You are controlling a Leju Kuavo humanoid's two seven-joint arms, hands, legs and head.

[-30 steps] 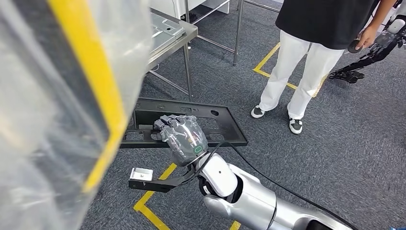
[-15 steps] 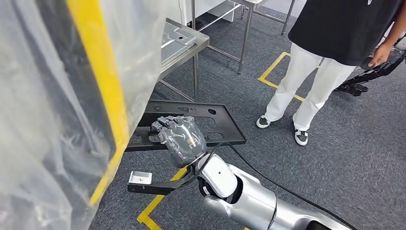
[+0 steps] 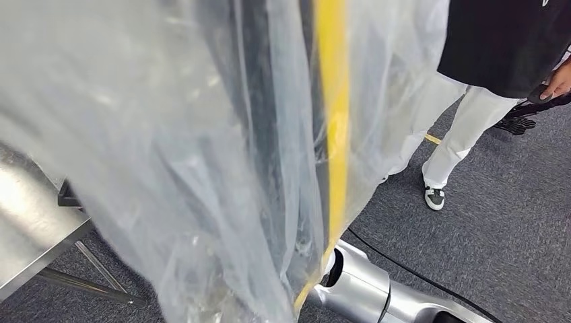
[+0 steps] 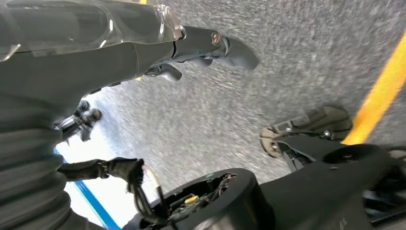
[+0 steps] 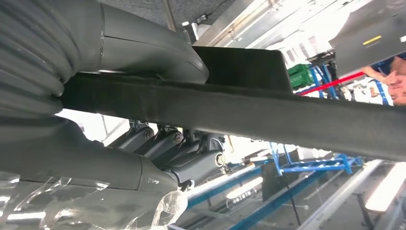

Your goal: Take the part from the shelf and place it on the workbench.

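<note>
1. The black part (image 5: 268, 112) is seen in the right wrist view as a long dark bar crossing the frame, with a flat black panel rising behind it.
2. The part is gripped by the right hand (image 5: 143, 110): the thick grey thumb (image 5: 143, 45) is laid over one side of the bar and the darker fingers (image 5: 191, 153) are curled under the other.
3. The part is held in the air, with metal framing and blue racks seen blurred behind it.
4. In the head view the silver right arm (image 3: 367, 289) is seen low down, its forward end hidden behind a clear plastic sheet (image 3: 188, 148).
5. A yellow strip (image 3: 333, 114) is seen running down through the plastic sheet.
6. A metal workbench (image 3: 27, 229) is seen at the lower left of the head view, with thin legs beneath it.
7. A person in white trousers (image 3: 464, 128) and a black top is seen standing on the grey carpet (image 3: 498, 235) at the right.
8. A black cable (image 3: 417, 272) hangs above the carpet near the arm.
9. The left hand (image 4: 143, 45) is seen above grey carpet with its fingers (image 4: 225, 48) extended and nothing held.
10. A yellow floor line (image 4: 378, 96) is crossed at one corner of that view.
</note>
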